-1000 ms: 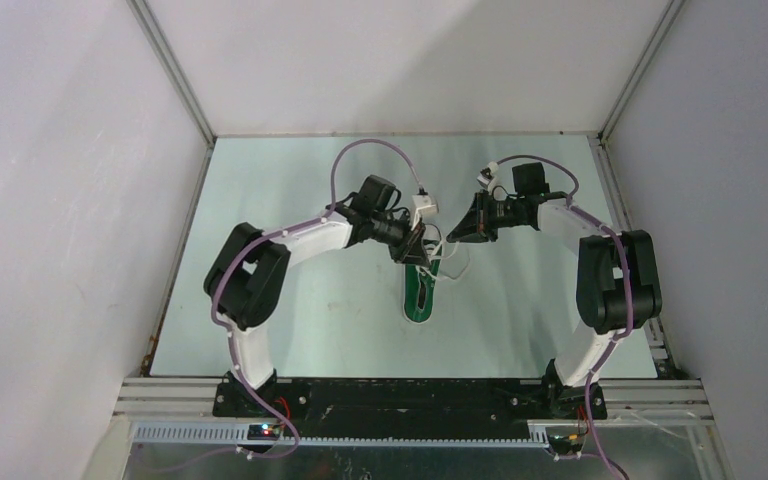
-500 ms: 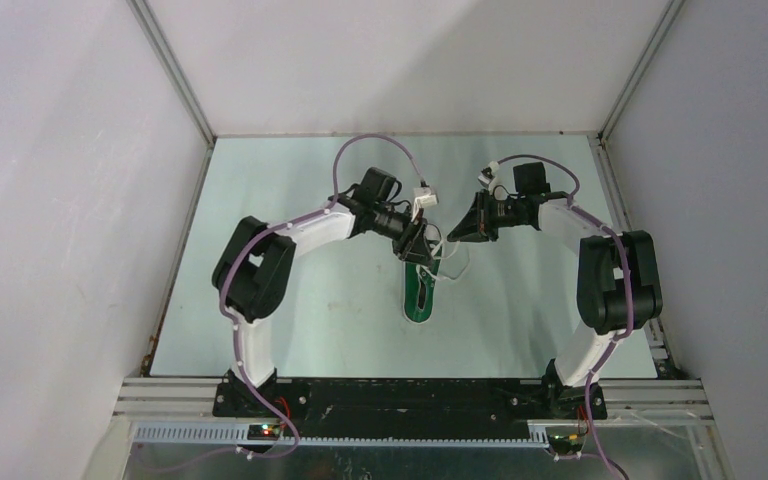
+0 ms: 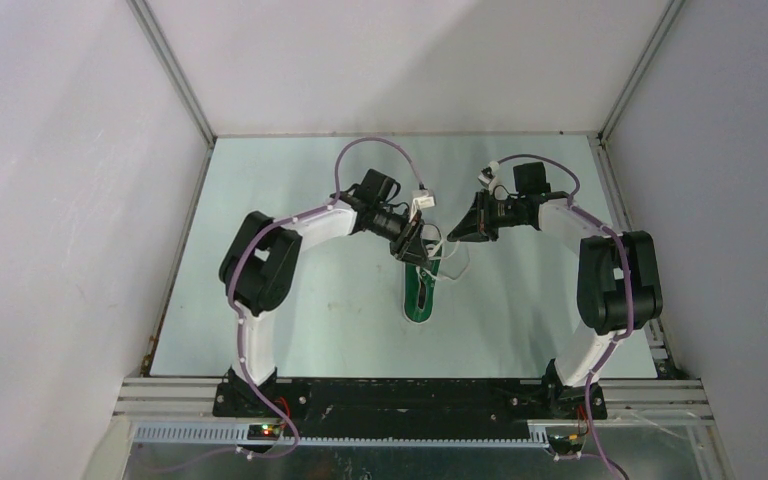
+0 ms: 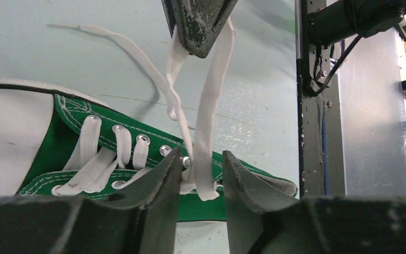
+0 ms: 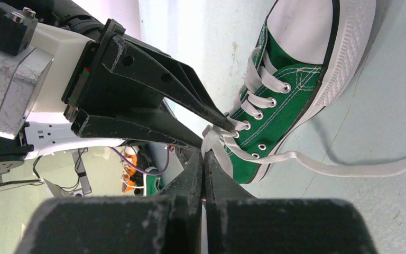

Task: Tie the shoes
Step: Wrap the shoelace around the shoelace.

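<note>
At the near edge of the table (image 3: 300, 330) the two arms rise from their bases and bend inward. The left arm (image 3: 260, 272) is at about 9 o'clock of the shoe and the right arm (image 3: 615, 280) at about 3 o'clock. The shoe (image 3: 420, 298), a small green sneaker, sits near the middle of the table between them. Its heel points toward 6 o'clock, its toe toward 12 o'clock, and its dark opening faces up.

Just past the opening, over the laced front, the left gripper (image 3: 417, 256) comes in from 10 o'clock. Its jaws stand spread. In the left wrist view a strand of the white laces (image 4: 206, 132) runs down through the gap between its fingers (image 4: 161, 177) with room on each side, so nothing is pinched there.

Two strands climb from the top eyelets to the right gripper (image 3: 451, 237), which hangs a little farther off at about 1 o'clock of the shoe. Its jaws are pressed together on the laces, holding them lifted off the shoe, and the right wrist view shows white lace caught at the closed tips. A loose end of lace lies on the table at about 2 o'clock of the shoe.
</note>
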Robot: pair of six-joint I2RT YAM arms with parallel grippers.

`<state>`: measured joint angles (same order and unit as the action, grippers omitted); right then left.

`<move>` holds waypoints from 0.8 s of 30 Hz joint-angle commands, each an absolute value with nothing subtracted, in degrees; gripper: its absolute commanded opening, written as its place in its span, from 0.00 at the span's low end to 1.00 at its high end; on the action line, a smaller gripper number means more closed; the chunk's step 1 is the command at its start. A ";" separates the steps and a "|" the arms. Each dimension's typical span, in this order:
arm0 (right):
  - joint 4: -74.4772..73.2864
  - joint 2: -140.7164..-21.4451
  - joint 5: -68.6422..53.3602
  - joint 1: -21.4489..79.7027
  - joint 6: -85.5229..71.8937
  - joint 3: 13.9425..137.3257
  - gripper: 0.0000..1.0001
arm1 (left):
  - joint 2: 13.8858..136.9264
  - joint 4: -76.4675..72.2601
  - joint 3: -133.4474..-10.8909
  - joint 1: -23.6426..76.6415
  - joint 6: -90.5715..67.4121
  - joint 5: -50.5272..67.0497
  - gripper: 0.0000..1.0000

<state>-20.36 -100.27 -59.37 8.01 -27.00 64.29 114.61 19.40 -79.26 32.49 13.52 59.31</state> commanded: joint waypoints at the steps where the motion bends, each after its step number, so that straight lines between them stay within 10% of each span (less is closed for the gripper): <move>1: -19.07 -97.54 -60.35 7.70 -26.86 66.14 0.00 | 115.46 16.44 -80.90 31.51 11.41 62.84 0.37; 24: -19.39 -97.56 -60.00 7.50 -26.47 66.18 0.00 | 116.52 12.59 -79.63 30.15 6.62 67.01 0.37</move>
<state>-20.38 -100.03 -59.35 7.86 -26.96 64.29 116.27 14.31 -79.26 30.46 7.46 65.12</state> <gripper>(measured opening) 0.008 0.378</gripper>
